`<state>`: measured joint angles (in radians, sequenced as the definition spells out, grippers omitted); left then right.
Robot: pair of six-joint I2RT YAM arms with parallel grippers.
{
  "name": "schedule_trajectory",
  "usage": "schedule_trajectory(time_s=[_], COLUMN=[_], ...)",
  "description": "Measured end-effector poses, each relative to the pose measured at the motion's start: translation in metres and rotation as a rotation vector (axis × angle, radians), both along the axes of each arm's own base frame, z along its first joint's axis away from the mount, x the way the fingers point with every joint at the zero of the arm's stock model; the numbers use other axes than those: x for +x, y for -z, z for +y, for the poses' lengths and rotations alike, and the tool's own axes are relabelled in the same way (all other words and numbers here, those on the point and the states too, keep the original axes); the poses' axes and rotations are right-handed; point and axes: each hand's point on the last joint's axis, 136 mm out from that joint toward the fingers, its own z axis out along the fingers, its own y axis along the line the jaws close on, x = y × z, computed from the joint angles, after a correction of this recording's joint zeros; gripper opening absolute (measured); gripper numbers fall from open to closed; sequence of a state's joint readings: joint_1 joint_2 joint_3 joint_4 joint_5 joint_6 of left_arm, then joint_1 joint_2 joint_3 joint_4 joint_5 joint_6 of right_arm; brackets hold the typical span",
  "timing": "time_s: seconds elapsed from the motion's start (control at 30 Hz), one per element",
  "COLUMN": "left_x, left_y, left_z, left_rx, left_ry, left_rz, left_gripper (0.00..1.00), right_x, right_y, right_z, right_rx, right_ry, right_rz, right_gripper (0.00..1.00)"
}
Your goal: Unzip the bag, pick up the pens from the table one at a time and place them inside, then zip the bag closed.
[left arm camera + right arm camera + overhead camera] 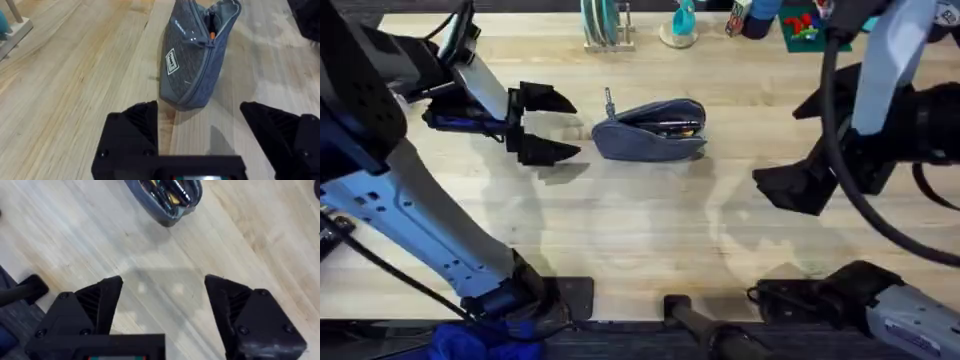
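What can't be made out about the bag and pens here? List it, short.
- Pens: dark shapes inside the open bag; the right wrist view's edge and the pouch walls hide their number and colours.
- Bag's far end: hidden behind its own body in the left wrist view.

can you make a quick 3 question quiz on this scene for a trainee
1. True or false: the bag is zipped shut.
2. Where are the pens? A) loose on the table B) inside the bag C) in the right gripper
3. Fill in: the left gripper sits beside the bag's zipper pull with its fingers ____.

Key:
1. False; the bag gapes open along the top.
2. B; the pens lie inside the open bag.
3. Open; it holds nothing. The right gripper is also open and empty, off to the bag's other side.
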<state>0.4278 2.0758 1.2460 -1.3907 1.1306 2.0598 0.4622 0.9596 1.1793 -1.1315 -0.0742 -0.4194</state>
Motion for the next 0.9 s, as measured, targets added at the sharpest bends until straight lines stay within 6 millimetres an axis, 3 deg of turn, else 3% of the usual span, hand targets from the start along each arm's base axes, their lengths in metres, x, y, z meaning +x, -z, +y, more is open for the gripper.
schedule_trajectory(time_s=[0.57,0.9], left_x=[-0.001,-0.001], left_y=[-0.001,-0.001], left_z=[0.0,0.0], left_rx=[-0.004,-0.004], left_ry=[-0.001,-0.001], left_rz=[0.007,0.006], left_gripper=[0.995,0.996], right_x=[0.006,0.027], right_y=[-0.005,-0.023], right_z=[0.003,0.014], right_rx=[0.017,0.204], right_ry=[0.003,0.218], right_rz=[-0.029,-0.038], right_gripper=[0.996,0.996])
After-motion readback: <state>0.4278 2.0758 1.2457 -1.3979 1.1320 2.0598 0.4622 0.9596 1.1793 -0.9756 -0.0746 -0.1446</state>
